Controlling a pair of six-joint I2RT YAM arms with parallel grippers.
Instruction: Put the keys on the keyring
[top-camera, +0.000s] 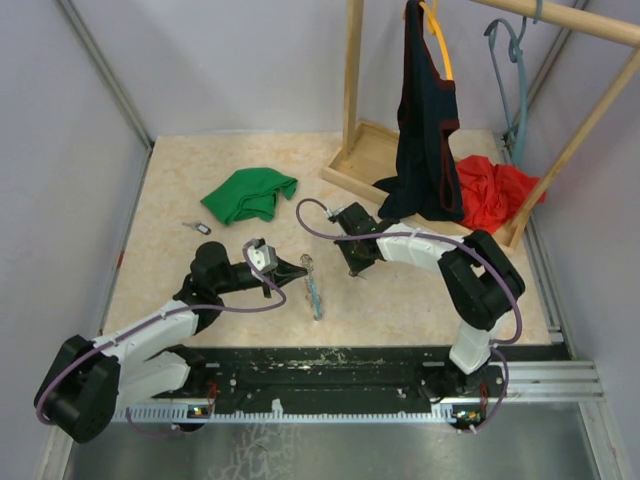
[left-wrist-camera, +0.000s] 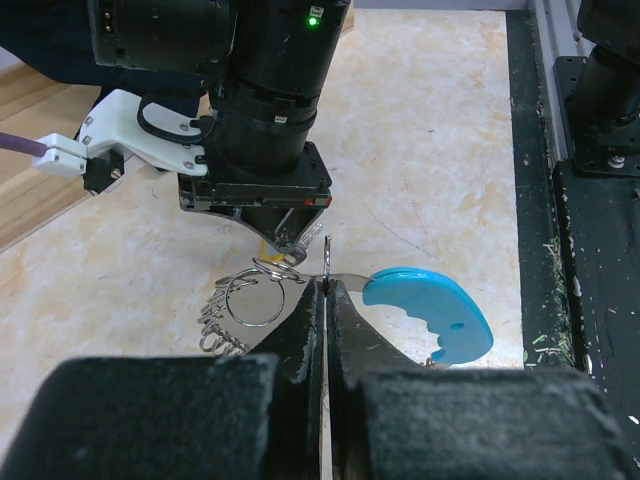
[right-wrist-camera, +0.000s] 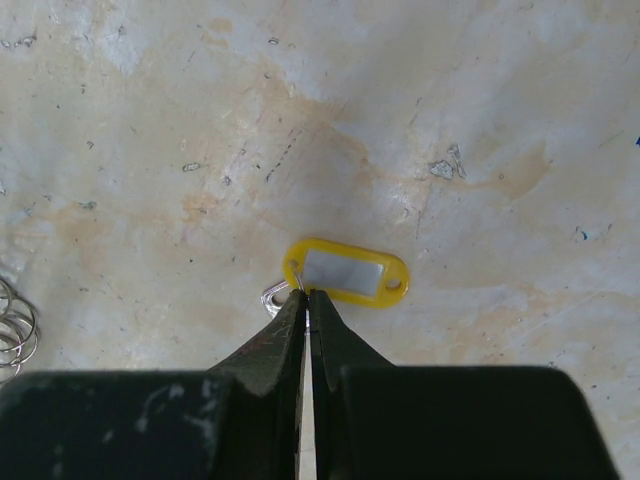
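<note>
My left gripper (left-wrist-camera: 327, 280) is shut on a thin metal ring of the keyring (left-wrist-camera: 256, 295). The keyring's silvery coils (left-wrist-camera: 214, 328) hang to the left and its light blue piece (left-wrist-camera: 430, 310) to the right. From above, the keyring (top-camera: 316, 292) dangles from my left gripper (top-camera: 297, 268) at mid-table. My right gripper (right-wrist-camera: 306, 294) is shut on the small wire loop of a yellow-tagged key (right-wrist-camera: 346, 272), with a metal key end (right-wrist-camera: 271, 299) beside the jaws. The right gripper (top-camera: 354, 264) points down just right of the keyring. Another small key (top-camera: 197, 228) lies on the table at the left.
A green cloth (top-camera: 250, 193) lies behind the left gripper. A wooden rack (top-camera: 352, 160) with a dark garment (top-camera: 425, 140) and a red cloth (top-camera: 492, 190) stands at the back right. The black rail (top-camera: 330, 365) runs along the near edge.
</note>
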